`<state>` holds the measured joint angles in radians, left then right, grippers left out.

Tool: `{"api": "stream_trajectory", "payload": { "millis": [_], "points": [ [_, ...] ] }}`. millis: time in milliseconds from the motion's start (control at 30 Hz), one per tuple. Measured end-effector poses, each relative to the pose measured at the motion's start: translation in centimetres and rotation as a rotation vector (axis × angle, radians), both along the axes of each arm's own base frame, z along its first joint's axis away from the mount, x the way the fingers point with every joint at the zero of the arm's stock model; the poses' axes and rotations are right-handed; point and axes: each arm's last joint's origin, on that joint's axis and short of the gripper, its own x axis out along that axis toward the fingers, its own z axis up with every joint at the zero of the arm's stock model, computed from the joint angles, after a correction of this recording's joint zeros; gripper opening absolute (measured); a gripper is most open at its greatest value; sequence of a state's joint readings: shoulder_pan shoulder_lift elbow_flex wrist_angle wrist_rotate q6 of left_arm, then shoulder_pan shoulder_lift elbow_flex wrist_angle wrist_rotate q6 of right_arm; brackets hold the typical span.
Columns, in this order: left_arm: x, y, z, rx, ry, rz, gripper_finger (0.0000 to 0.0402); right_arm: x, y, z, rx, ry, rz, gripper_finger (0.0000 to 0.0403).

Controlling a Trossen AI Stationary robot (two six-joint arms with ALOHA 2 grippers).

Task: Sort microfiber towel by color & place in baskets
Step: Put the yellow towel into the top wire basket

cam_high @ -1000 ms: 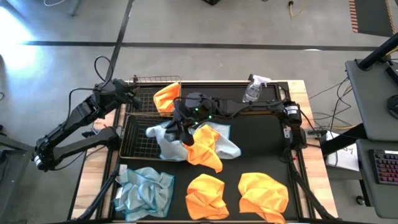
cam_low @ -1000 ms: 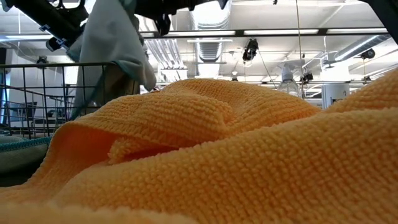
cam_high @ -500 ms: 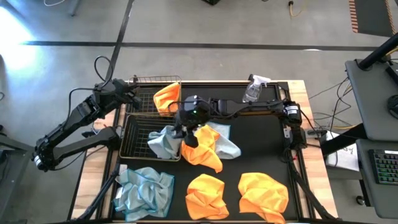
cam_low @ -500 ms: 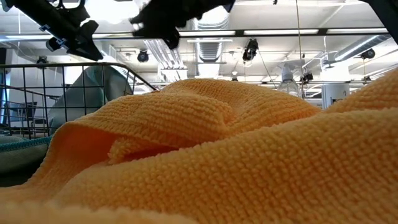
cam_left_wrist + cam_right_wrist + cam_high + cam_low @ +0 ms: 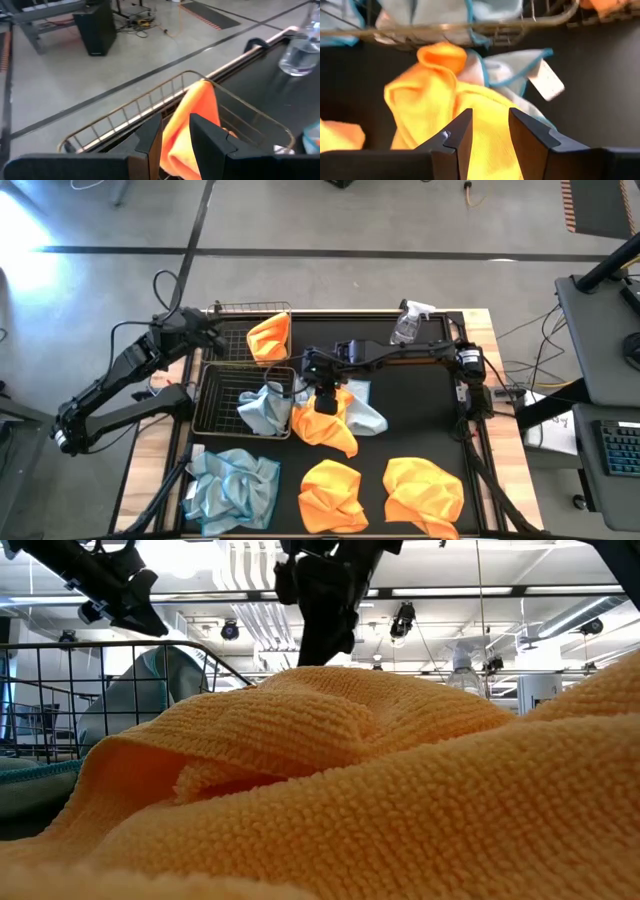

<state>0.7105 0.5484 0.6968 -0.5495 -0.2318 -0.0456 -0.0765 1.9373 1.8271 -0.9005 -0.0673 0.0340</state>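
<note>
Two dark bronze wire-mesh baskets (image 5: 222, 398) sit at the counter's left edge in the high view, one holding a pale blue-grey towel (image 5: 262, 406); right gripper (image 5: 325, 398), released and empty, hovers over an orange towel (image 5: 322, 420)

Left wrist view: left gripper (image 5: 176, 131), parted, empty, faces the far basket's orange cloth (image 5: 192, 120)

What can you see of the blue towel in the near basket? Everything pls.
The pale blue-grey towel is soft microfibre with a brighter blue stitched edge, crumpled in a loose heap. It sits at the right end of the nearer wire basket and lies inside the rim, near the orange towel on the black mat beside it. In the low view it rises behind the mesh wall. Nothing grips it: the right gripper hangs over the orange towel, empty, jaws apart.
</note>
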Motion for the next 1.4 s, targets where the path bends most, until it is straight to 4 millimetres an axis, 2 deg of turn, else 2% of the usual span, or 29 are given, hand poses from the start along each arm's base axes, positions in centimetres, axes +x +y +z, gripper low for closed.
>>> {"api": "stream_trajectory", "payload": {
  "millis": [167, 367, 567, 800, 1400],
  "points": [
    [0.0, 0.0, 0.0, -0.005, -0.004, -0.015, 0.0084, -0.3, 0.8, -1.0, 0.014, 0.039, 0.003, 0.0134],
    [0.0, 0.0, 0.0, -0.005, -0.005, -0.016, 0.0084, -1.0, 1.2, -3.3, 0.028, 0.116, 0.005, 0.0166],
    [0.0, 0.0, 0.0, -0.005, -0.005, -0.016, 0.0084, -0.8, 1.2, -4.5, 0.037, 0.089, -0.008, 0.0186],
    [0.0, 0.0, 0.0, -0.006, -0.005, -0.016, 0.0084, -0.8, 1.5, -5.9, 0.152, 0.057, 0.007, 0.019],
    [1.2, 1.0, -0.8, -0.061, 0.052, -0.014, 0.0084, -1.1, 1.9, -8.0, 0.214, 0.029, 0.048, 0.0189]
  ]
}}
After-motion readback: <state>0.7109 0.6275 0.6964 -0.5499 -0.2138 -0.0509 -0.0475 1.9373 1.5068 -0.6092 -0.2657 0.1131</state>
